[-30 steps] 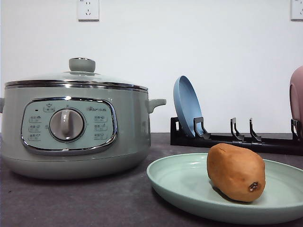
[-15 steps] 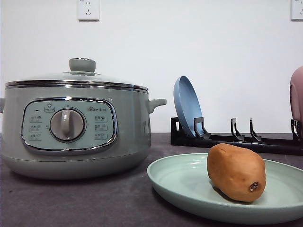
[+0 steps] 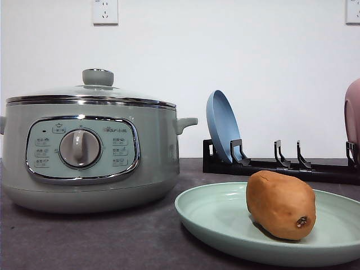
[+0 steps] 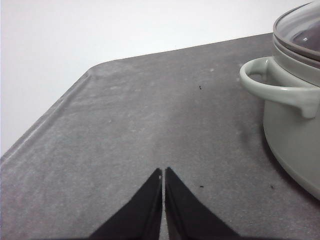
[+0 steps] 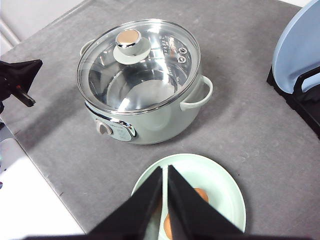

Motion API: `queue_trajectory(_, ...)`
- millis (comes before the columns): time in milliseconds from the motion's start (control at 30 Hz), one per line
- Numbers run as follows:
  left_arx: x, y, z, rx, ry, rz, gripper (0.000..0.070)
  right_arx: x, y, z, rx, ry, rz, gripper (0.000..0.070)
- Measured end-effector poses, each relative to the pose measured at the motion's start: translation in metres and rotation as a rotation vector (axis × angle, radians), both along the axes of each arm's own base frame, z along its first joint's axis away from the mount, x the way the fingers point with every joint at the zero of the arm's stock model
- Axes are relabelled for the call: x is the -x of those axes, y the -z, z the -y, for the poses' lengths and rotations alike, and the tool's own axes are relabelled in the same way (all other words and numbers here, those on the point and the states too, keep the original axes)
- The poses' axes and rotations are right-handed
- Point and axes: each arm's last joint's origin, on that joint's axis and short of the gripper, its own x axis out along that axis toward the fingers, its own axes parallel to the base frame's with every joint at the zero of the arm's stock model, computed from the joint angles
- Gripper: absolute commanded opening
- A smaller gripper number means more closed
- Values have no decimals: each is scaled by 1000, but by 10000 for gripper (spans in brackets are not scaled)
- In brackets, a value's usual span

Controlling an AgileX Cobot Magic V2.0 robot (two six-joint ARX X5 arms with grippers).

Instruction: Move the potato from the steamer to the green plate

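The orange-brown potato (image 3: 280,204) lies on the green plate (image 3: 202,216) at the front right, its dark spot facing the camera. The pale-green steamer (image 3: 84,152) stands to the left with its glass lid (image 5: 137,65) on. My right gripper (image 5: 165,169) is shut and empty, high above the green plate (image 5: 220,180), and its fingers partly cover the potato (image 5: 201,194). My left gripper (image 4: 163,171) is shut and empty, low over bare table beside the steamer's side handle (image 4: 280,92).
Behind the green plate stands a black dish rack (image 3: 281,166) holding an upright blue plate (image 3: 222,126), with a pink plate (image 3: 353,118) at the right edge. The dark grey table (image 4: 125,130) ends in a rounded corner near the left gripper.
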Motion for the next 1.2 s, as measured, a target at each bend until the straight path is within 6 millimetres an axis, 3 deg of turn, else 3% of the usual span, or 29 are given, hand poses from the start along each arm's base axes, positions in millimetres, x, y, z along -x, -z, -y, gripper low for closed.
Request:
queue_trajectory(633, 0, 0, 0, 0, 0, 0, 0, 0, 0, 1, 2, 4, 4, 4)
queue_trajectory(767, 0, 0, 0, 0, 0, 0, 0, 4, -6, 14, -2, 74, 94, 4)
queue_trajectory(900, 0, 0, 0, 0, 0, 0, 0, 22, -11, 37, -63, 190, 241, 4)
queue_trajectory(1033, 0, 0, 0, 0, 0, 0, 0, 43, 2, 54, -84, 319, 381, 4)
queue_trajectory(1200, 0, 0, 0, 0, 0, 0, 0, 54, 34, 62, -79, 411, 559, 4)
